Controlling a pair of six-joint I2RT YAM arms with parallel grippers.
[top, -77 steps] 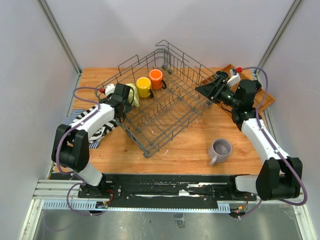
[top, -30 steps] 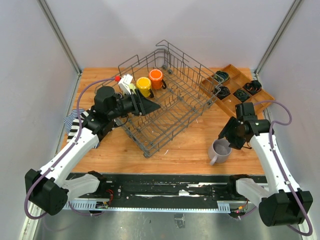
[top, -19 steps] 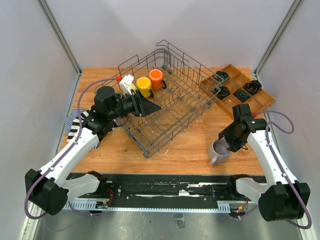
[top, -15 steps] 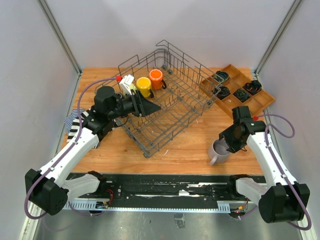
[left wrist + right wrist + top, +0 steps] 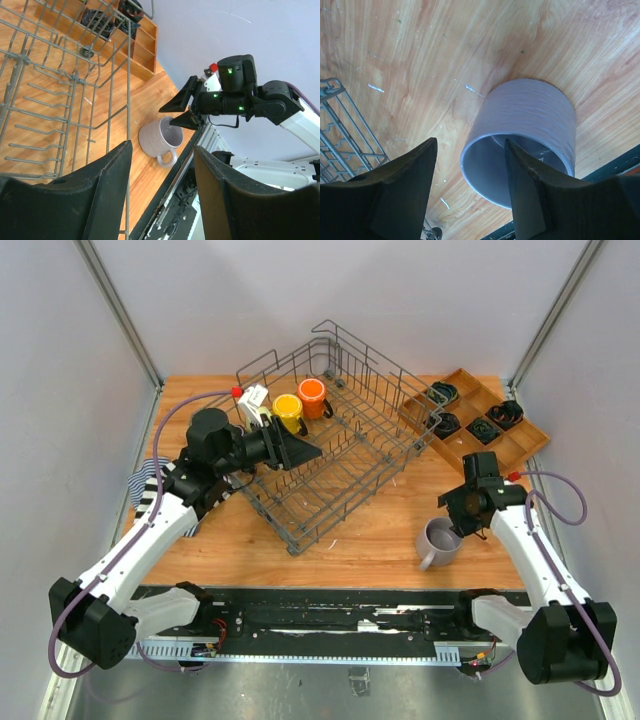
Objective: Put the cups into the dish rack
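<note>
The grey wire dish rack [image 5: 340, 475] stands mid-table and holds an orange mug [image 5: 312, 397] and a yellow mug [image 5: 288, 412] at its far left side. A sliver of the pale cream mug [image 5: 265, 420] shows behind my left wrist. The black mug is out of view. The lavender-grey mug [image 5: 438, 540] stands upright on the wood, near right. My right gripper [image 5: 452, 520] is open just above it; in the right wrist view [image 5: 470, 145] its fingers straddle the mug's [image 5: 530, 125] rim. My left gripper [image 5: 305, 452] is open and empty above the rack [image 5: 50, 100].
A brown wooden compartment tray [image 5: 462, 380] with black coils sits at the far right. A striped cloth [image 5: 150, 485] lies at the left edge under my left arm. The rack's raised wire sides stand between the two arms.
My left gripper left the cream mug at the rack's left side and rose over the rack. My right arm swung from beside the tray down onto the lavender mug.
</note>
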